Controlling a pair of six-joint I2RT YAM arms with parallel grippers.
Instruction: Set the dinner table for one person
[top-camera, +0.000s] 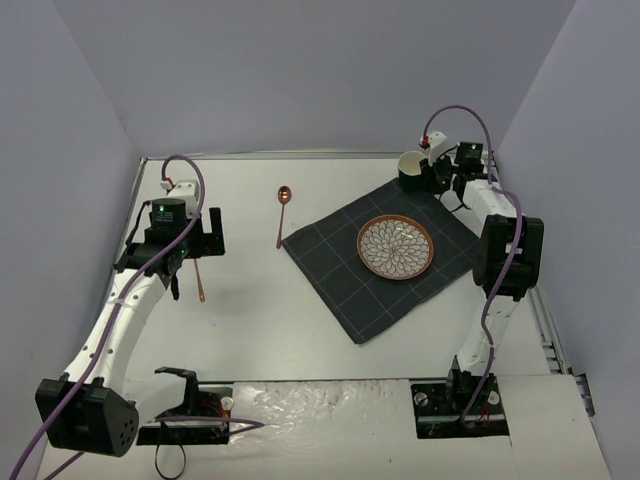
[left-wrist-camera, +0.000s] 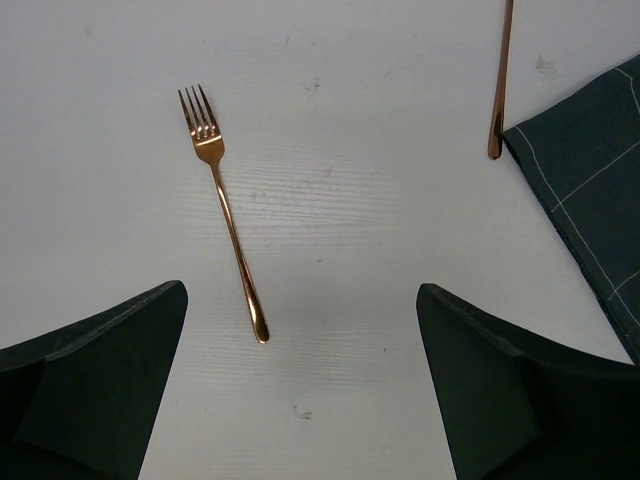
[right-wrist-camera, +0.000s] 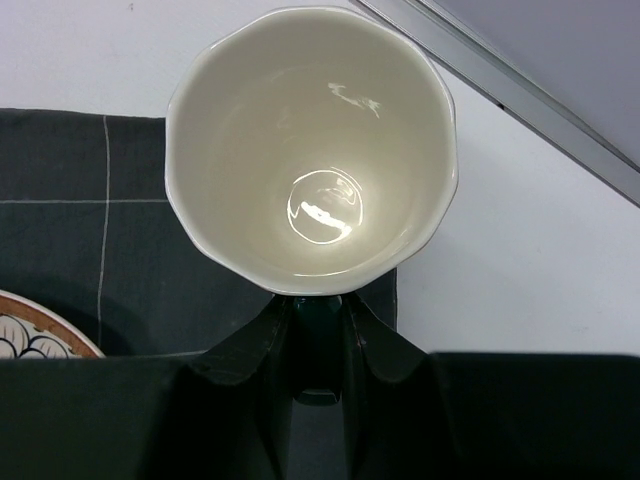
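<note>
The dinner table (top-camera: 260, 330) is a white top. A dark grid-lined cloth (top-camera: 385, 265) lies on it, and a patterned plate (top-camera: 396, 247) sits on the cloth. My right gripper (right-wrist-camera: 318, 335) is shut on the dark green handle of a cup (right-wrist-camera: 310, 150) with a cream inside. It holds the cup (top-camera: 411, 168) upright at the cloth's far corner. My left gripper (left-wrist-camera: 300, 390) is open above the bare table, with a copper fork (left-wrist-camera: 225, 205) just ahead of its left finger. A copper spoon (top-camera: 283, 213) lies left of the cloth.
Grey walls close in the table on three sides, and a metal rail (right-wrist-camera: 500, 75) runs close behind the cup. The spoon's handle end (left-wrist-camera: 499, 90) nearly touches the cloth's corner (left-wrist-camera: 590, 190). Both arm bases stand at the near edge.
</note>
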